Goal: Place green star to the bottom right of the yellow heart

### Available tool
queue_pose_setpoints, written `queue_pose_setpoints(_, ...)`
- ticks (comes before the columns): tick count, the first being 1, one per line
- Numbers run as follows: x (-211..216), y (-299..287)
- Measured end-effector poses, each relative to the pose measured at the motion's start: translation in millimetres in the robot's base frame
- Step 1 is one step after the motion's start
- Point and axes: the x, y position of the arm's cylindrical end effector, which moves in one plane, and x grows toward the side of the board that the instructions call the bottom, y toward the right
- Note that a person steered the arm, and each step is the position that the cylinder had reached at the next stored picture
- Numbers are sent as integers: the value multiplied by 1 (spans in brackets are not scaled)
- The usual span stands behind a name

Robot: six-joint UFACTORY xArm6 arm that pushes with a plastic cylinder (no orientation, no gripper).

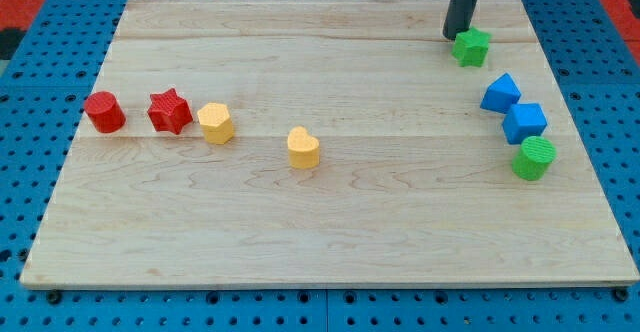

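Nearest the camera is the bare front edge of the wooden board [330, 272], lower frame; no block sits on it. The closest blocks are the green cylinder [534, 158], lower right, and the yellow heart [304, 147], centre frame, slightly left.

Right side, running upward from the green cylinder: blue cube [525, 122], touching or just beside it, then a blue triangular block [500, 93], just beside the cube. Left side, in a row: red cylinder [104, 111], red star [170, 111], and a yellow block of hexagonal form [215, 123].

The green star [471, 47] lies in the upper right of the frame, well apart from the yellow heart. My tip [455, 36] stands at the star's upper-left side, touching or just beside it; contact cannot be confirmed. There is no hand or jaw to open or close: the rod grasps nothing and can only push.

Judgement: this placement suits a push toward the lower frame; a leftward component is also required, so the tip likely needs to work round to the star's right.

Orientation: the star is compact with no evident long axis; one point appears directed toward the frame's right. Heading is immaterial to the task.
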Motion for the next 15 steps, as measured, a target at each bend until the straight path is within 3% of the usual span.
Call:
queue_pose_setpoints(1,-20,45)
queue_pose_setpoints(3,-7,49)
queue_pose_setpoints(8,111,-91)
queue_pose_setpoints(13,95,-163)
queue_pose_setpoints(15,52,-187)
